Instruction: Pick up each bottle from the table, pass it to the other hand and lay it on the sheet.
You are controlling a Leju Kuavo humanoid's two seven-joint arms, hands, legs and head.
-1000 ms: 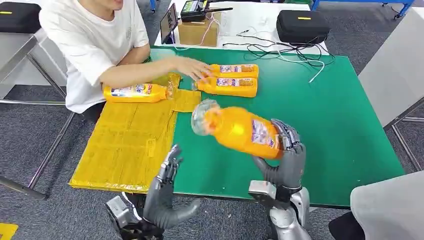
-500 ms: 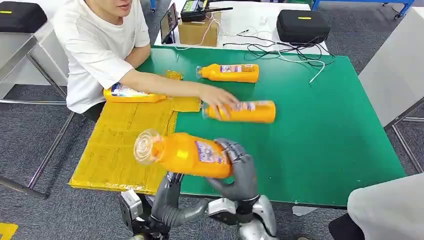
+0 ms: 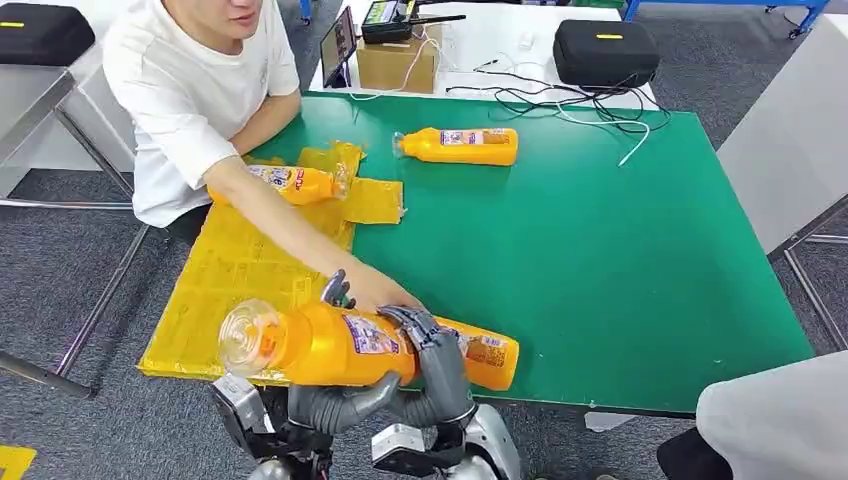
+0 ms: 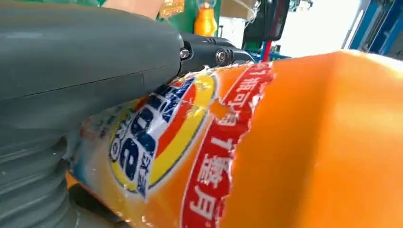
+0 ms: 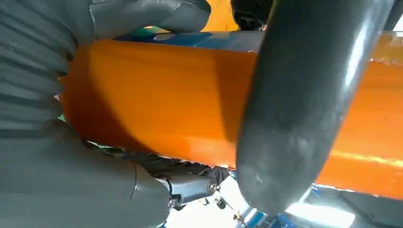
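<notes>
Orange bottle (image 3: 330,345) (clear cap, blue-and-red label) clasped sideways in right hand (image 3: 435,355), open left hand (image 3: 335,400) touching it.

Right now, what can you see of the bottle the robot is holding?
The held bottle is orange, plastic-looking, with a clear cap end and a blue, red and yellow label. It lies roughly level above the table's near edge, cap toward the yellow sheet. The right hand wraps its body; the left hand touches it from below. A second bottle lies just behind it.
</notes>
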